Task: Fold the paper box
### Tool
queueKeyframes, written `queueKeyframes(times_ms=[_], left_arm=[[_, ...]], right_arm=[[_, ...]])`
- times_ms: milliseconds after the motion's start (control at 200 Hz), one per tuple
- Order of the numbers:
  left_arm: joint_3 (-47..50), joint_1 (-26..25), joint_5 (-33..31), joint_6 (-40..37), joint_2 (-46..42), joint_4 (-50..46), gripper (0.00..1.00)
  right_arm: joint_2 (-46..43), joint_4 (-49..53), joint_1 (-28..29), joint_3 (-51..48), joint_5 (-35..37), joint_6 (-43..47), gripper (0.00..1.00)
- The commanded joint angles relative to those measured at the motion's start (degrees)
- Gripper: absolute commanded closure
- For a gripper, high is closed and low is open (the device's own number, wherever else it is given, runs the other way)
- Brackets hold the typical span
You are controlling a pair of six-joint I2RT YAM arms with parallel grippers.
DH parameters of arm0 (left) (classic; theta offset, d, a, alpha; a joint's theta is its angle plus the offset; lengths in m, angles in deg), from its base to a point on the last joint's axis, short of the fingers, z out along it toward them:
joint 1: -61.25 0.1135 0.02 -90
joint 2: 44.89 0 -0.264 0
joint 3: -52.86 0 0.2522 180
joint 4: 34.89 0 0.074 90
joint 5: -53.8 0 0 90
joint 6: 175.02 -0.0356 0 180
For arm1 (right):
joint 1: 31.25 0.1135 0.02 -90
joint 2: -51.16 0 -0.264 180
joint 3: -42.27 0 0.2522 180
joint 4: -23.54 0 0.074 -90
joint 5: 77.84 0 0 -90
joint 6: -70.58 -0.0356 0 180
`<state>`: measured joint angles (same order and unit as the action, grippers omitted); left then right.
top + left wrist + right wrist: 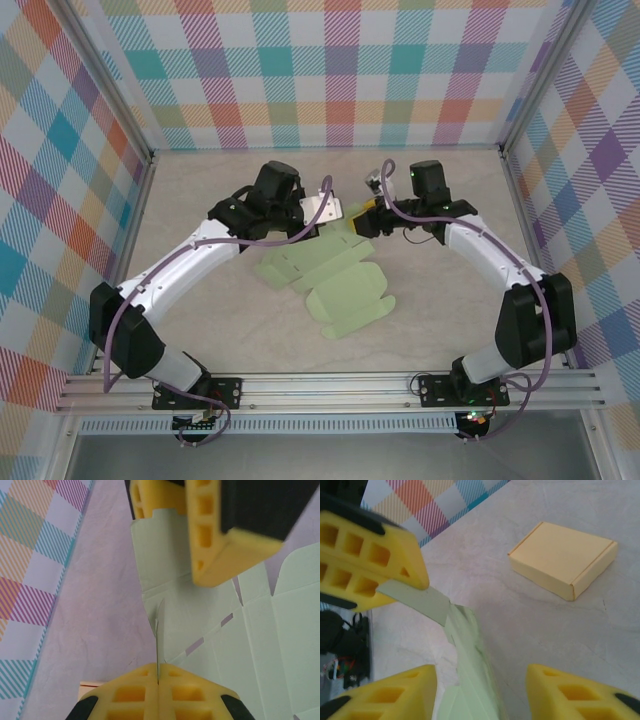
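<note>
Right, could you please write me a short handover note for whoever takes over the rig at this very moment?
The left tool is shut on an edge flap of the pale green die-cut paper box sheet, holding it raised.
The right tool is open, its fingers either side of the raised strip, not gripping.
The rest of the sheet hangs over mid-table. A closed yellow cardboard box sits beyond it.
Done: one flap lifted.
Left: walls, remaining flaps, closing.

The paper box is held up above the table, with a folded box just behind it.
</note>
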<state>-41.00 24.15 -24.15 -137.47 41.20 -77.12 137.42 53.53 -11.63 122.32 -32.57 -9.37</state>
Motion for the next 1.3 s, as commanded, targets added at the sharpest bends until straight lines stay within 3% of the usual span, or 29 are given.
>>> queueKeyframes(times_ms=[0,30,105,185,310,490,665,955,1145,1295], left_arm=[[-2.0,-0.9,1.7,-1.4,0.3,0.6,1.0],[-2.0,-0.9,1.8,-1.2,0.4,0.5,1.0],[-2.8,-0.8,1.8,-0.1,0.4,-1.1,1.0],[-4.2,0.3,1.1,2.7,0.6,-3.2,0.81],[-2.0,3.6,1.1,5.7,-1.7,-3.3,0.75],[8.3,6.7,0.6,7.1,-8.4,3.1,0.73],[16.6,7.9,-4.5,7.8,-11.4,13.7,0.74],[17.8,9.0,-7.4,7.5,-8.6,18.5,0.77],[18.2,10.8,-5.3,8.3,-8.5,19.6,0.76],[19.1,14.4,-0.9,9.0,-10.7,18.7,0.65]], right_arm=[[0.5,0.6,0.6,2.1,-2.6,1.6,0.91],[0.2,0.5,0.6,2.1,-2.3,1.6,1.0],[-0.8,-0.4,0.6,1.3,-1.0,1.7,1.0],[-2.9,-1.8,0.6,0.0,0.5,2.0,1.0],[-6.1,-3.1,0.6,-1.7,1.3,2.5,1.0],[-8.1,-2.8,0.6,-2.5,0.6,2.7,1.0],[-8.4,-3.1,0.6,-2.6,-1.8,2.5,1.0],[-8.4,-3.2,0.6,-2.6,-3.7,1.8,1.0],[-8.4,-2.1,0.6,-2.5,-4.0,2.5,1.0],[-8.3,-1.4,0.6,-2.2,-3.9,3.1,1.0]])
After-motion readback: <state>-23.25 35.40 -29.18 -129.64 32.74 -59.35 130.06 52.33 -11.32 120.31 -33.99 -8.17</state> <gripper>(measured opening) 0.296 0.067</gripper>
